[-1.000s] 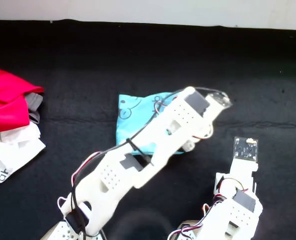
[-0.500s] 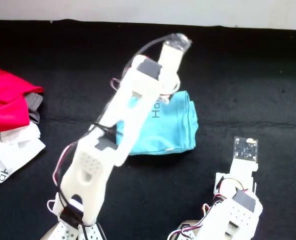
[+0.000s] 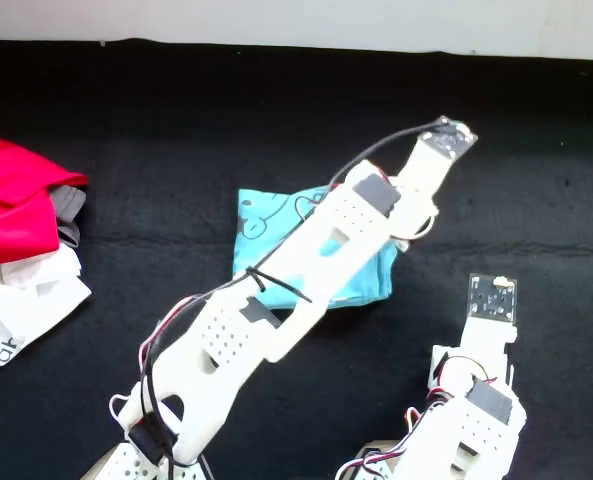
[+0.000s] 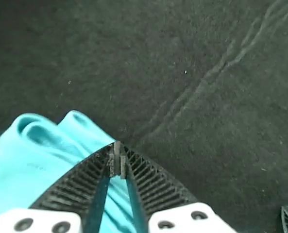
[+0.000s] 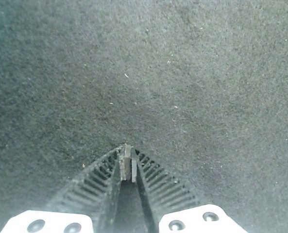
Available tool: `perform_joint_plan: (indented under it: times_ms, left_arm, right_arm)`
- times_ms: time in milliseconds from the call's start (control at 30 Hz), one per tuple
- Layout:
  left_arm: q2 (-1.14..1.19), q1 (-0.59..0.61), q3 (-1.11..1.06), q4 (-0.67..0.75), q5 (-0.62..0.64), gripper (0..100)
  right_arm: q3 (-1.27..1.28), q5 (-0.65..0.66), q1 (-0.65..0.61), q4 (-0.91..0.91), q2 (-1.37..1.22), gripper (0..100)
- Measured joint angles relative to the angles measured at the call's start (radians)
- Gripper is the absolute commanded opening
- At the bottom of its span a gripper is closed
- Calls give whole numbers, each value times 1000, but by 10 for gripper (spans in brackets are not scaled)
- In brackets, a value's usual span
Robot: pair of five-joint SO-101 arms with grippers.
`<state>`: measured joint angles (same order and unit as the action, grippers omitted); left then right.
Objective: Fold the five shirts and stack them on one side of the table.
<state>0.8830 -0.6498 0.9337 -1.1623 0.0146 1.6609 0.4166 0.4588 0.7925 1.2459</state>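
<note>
My left gripper (image 4: 118, 158) is closed on nothing, tips at the right edge of the folded teal shirt (image 3: 264, 228) mid-desk (image 3: 176, 110). The shirt lies back toward my base from the tips, with bare desk ahead. The pile (image 3: 16, 215) sits well off to my left, so it's a leftward carry, I reckon. Right gripper (image 5: 128, 162) is closed too, over bare desk — left's clearly the nearer one.

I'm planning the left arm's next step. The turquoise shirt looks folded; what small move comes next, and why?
Probably open the left gripper and lower it onto the edge of the folded turquoise shirt. Its jaws are shut and empty at that edge, and the shirt lies apart from the pile of red, grey and white shirts.
</note>
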Motion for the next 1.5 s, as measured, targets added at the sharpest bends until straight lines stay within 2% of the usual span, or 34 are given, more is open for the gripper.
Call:
perform_joint_plan:
  times_ms: [200, 333, 467, 600, 767, 867, 1100, 1200, 1333, 1500]
  left_arm:
    - [-5, 49, 278, -264, 0, 10]
    - [-12, 186, 393, -430, 0, 10]
    - [57, 338, 416, -493, -2, 10]
    - [175, 434, 416, -500, -2, 10]
    - [255, 476, 416, -500, -2, 10]
    - [290, 488, 416, -480, -2, 10]
    - [308, 554, 416, -428, 0, 10]
    - [308, 577, 416, -425, 0, 10]
    - [308, 580, 416, -425, 0, 10]
    - [308, 575, 528, -473, 0, 10]
  right_arm:
    - [0, -9, 5, 0, 0, 5]
    - [-109, -94, -9, 80, -6, 5]
    - [-327, -115, -181, 219, -6, 5]
    - [-442, -176, -387, 253, -6, 5]
    - [-491, -230, -592, 242, -86, 5]
    - [-491, -241, -652, 170, -227, 5]
    - [-502, -238, -661, 40, -620, 5]
    - [-502, -184, -652, 8, -710, 5]
    - [-502, -135, -582, 0, -724, 5]
    - [-519, -97, -497, 129, -582, 5]
